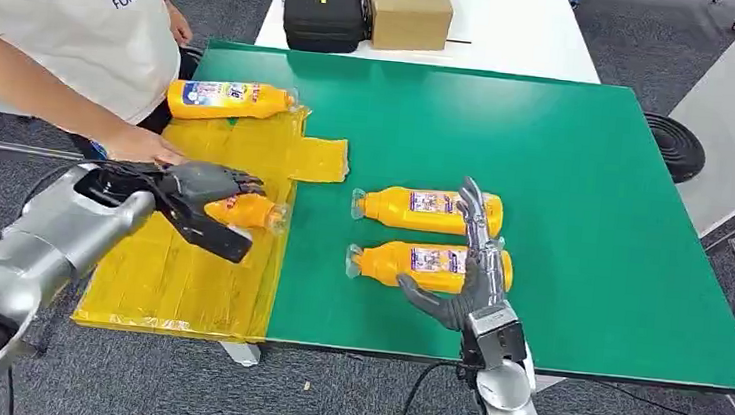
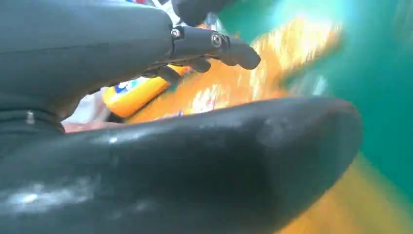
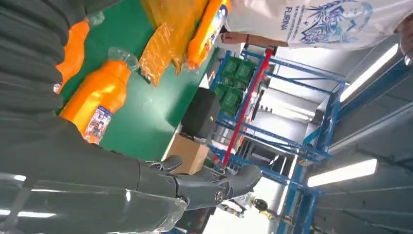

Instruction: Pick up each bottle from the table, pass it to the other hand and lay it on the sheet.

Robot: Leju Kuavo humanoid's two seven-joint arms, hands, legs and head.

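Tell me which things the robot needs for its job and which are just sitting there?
Part of the job:
- four orange bottles: one on the sheet under the left robot hand, one at the sheet's far end, two on the green table
- yellow sheet
- right robot hand

Just lying about:
- black case
- cardboard box

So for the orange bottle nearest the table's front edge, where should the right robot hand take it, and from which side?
Around the labelled middle of the nearest bottle, coming from above and the front edge. It lies flat, cap pointing toward the yellow sheet, with a second bottle close behind, so the far side is crowded. The right robot hand is still well above the bottles, fingers spread.
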